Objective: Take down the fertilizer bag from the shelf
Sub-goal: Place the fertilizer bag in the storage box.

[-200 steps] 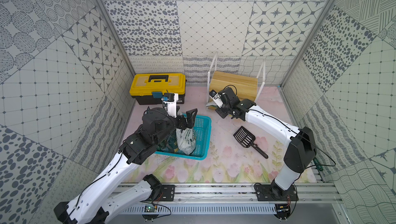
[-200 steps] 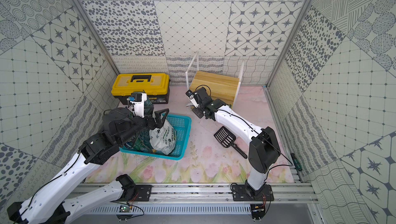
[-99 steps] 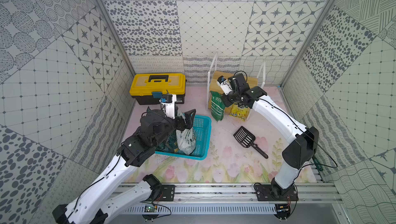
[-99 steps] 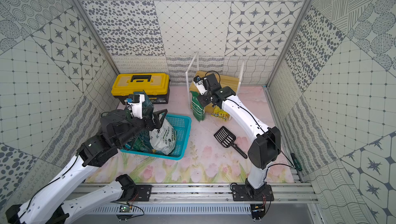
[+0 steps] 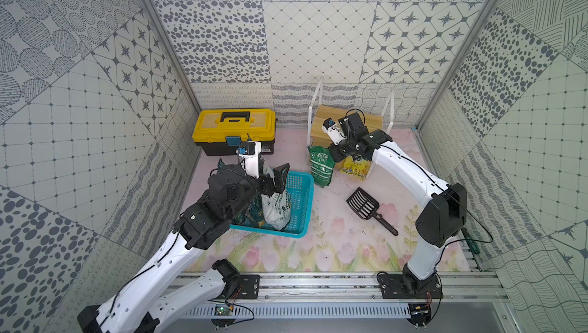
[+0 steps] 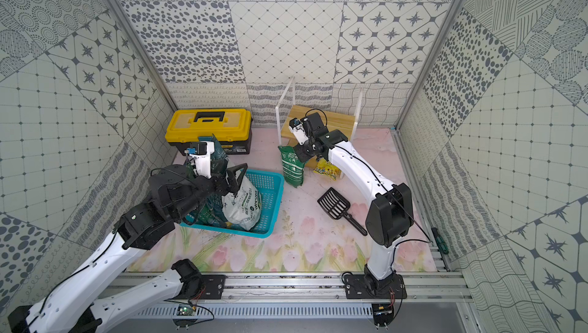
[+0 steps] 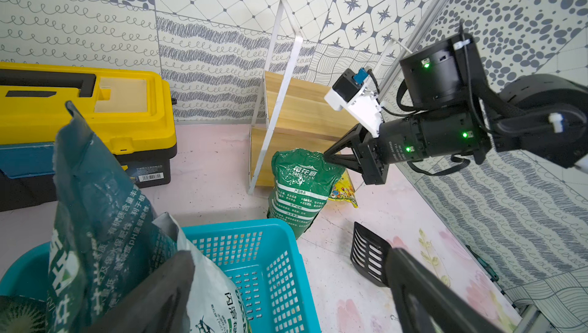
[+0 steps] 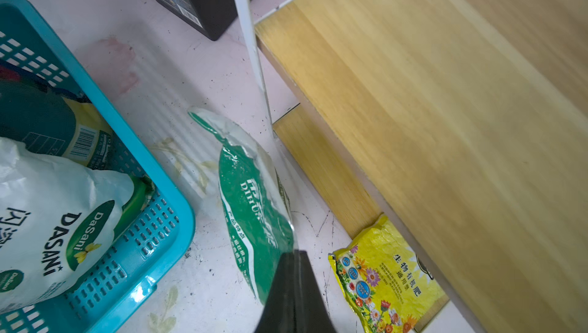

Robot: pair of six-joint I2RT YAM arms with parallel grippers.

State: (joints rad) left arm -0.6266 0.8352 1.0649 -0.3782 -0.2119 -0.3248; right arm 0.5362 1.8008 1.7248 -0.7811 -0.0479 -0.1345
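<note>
Right fingers [image 8: 292, 296]: closed, pinching the top edge of the green bag [image 5: 321, 169].

Green bag: off the shelf [image 7: 296, 105], upright, just in front of the shelf's white side frame, between shelf and basket [image 5: 300, 194]. Whether its base rests on the desk [image 5: 334, 229] cannot be told.

Left fingers [image 7: 423, 287]: spread wide, holding nothing, above the basket.

Basket: contains a white bag [image 6: 243, 204] and a dark bag [image 7: 95, 188].

Yellow packet [image 8: 381, 277]: lies at the front edge of the shelf's lower board, near the green bag.
</note>
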